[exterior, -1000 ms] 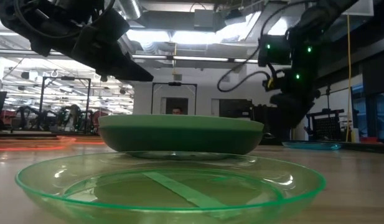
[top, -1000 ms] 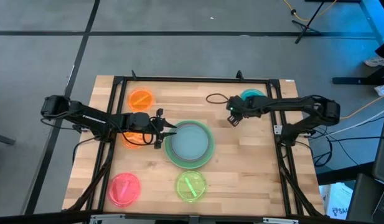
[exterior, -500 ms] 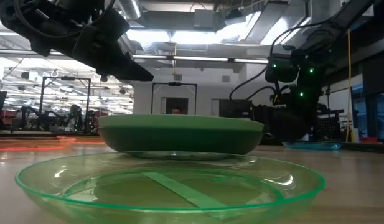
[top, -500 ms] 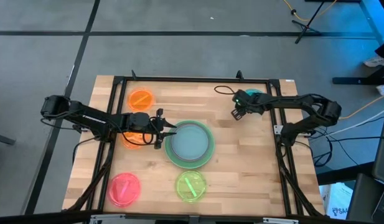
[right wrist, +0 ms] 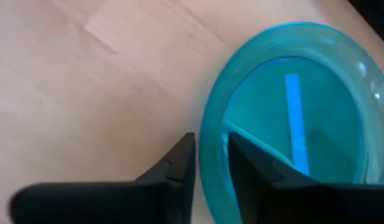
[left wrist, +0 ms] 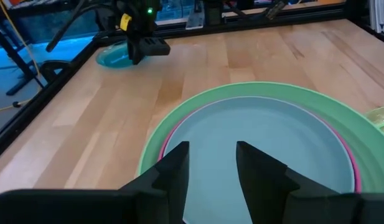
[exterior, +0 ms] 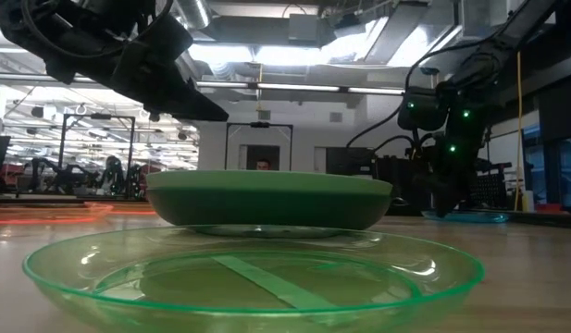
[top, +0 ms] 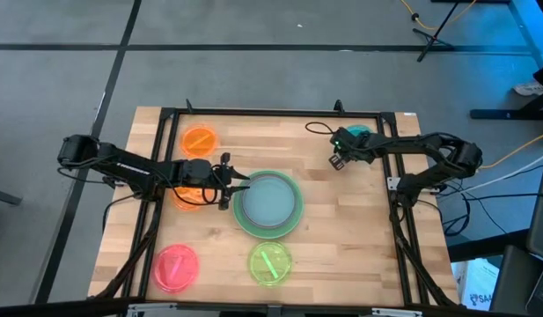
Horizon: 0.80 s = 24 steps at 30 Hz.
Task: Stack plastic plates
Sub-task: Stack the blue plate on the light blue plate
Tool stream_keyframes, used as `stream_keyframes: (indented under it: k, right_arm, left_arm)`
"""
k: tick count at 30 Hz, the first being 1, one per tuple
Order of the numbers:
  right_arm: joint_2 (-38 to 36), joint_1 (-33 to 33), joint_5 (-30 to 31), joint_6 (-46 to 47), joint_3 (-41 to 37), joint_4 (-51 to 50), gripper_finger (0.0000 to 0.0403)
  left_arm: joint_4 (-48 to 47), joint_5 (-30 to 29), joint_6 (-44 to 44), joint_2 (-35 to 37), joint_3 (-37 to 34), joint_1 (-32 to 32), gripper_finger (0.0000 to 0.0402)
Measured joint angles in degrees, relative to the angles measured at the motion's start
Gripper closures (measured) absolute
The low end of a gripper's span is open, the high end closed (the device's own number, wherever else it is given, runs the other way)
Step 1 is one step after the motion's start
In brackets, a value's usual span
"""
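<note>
The stack [top: 269, 204] sits mid-table: a large green plate [exterior: 266, 199] holding a magenta plate and a pale blue plate [left wrist: 266, 143]. My left gripper [top: 234, 183] hovers open above the stack's left rim [left wrist: 155, 140], touching nothing. My right gripper [top: 336, 160] is low at the teal plate [top: 359, 134] in the far right corner. It is open, its fingers straddling the plate's rim. Loose on the table are two orange plates [top: 199, 139] [top: 188, 197], a pink plate [top: 176, 267] and a lime plate [top: 270, 262]. My right gripper [right wrist: 210, 155] comes at the teal plate from above, pointing down. One finger [right wrist: 254, 171] stands inside the rim [right wrist: 209, 134] and the other outside. The plate lies flat on the table. Whether the fingers touch the rim, I cannot tell.
A black frame [top: 253, 113] runs around the table top. The second orange plate lies partly under my left arm. The lime plate [exterior: 257, 268] lies close in front of the stack. Bare wood [top: 341, 229] lies between the stack and the right edge.
My right gripper has moved toward the table's far right corner and come down at the teal plate's rim. The left arm and all the plates have stayed still.
</note>
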<state>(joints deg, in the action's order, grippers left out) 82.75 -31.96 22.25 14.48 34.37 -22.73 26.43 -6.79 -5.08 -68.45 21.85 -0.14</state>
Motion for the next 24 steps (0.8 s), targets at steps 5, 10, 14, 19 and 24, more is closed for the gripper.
stream_keyframes:
  k: [5,10,14,19,24]
  right_arm:
    - [1.91,-0.09,1.17,-0.02,0.00,0.38,0.0372]
    - [3.60,-0.03,1.71,-1.29,0.12,0.96,0.0400]
    - [3.73,0.08,1.73,-2.88,0.11,1.19,0.0398]
    - [3.70,0.60,1.73,-5.00,0.19,2.20,0.0401]
    - [3.15,3.00,1.78,-7.00,1.15,2.19,0.0402]
  left_arm:
    - [-0.19,0.02,0.00,0.00,0.00,0.00,0.0276]
    - [-0.19,0.02,-0.02,0.00,0.00,0.00,0.0276]
    - [-0.19,0.00,0.00,0.00,0.00,0.00,0.0276]
    - [-0.21,0.02,0.00,0.00,0.00,0.00,0.0276]
    - [-0.21,0.01,0.02,0.00,0.00,0.00,0.0276]
